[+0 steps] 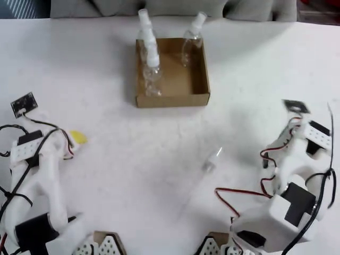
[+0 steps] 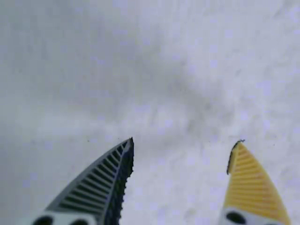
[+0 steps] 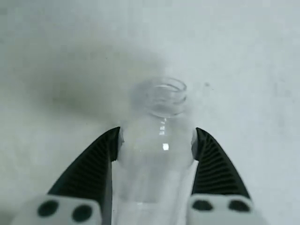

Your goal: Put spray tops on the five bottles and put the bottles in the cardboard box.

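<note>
My right gripper (image 3: 157, 133) is shut on a clear bottle (image 3: 159, 126) around its shoulder; the bottle's open threaded neck has no spray top. A loose white spray top (image 1: 212, 158) lies on the table's middle right. The cardboard box (image 1: 199, 85) stands at the back centre. Four capped bottles stand upright in it: three by its left wall (image 1: 152, 71) (image 1: 144, 29) and one in the far right corner (image 1: 190, 42). My left gripper (image 2: 185, 140) hangs open over bare table, and its yellow fingertip (image 1: 78, 137) shows at the left.
The white table (image 1: 117, 175) stretches between the two arms in front of the box. Red and black cables (image 1: 244, 194) trail from the right arm. The arm bases (image 1: 106, 245) sit at the near edge.
</note>
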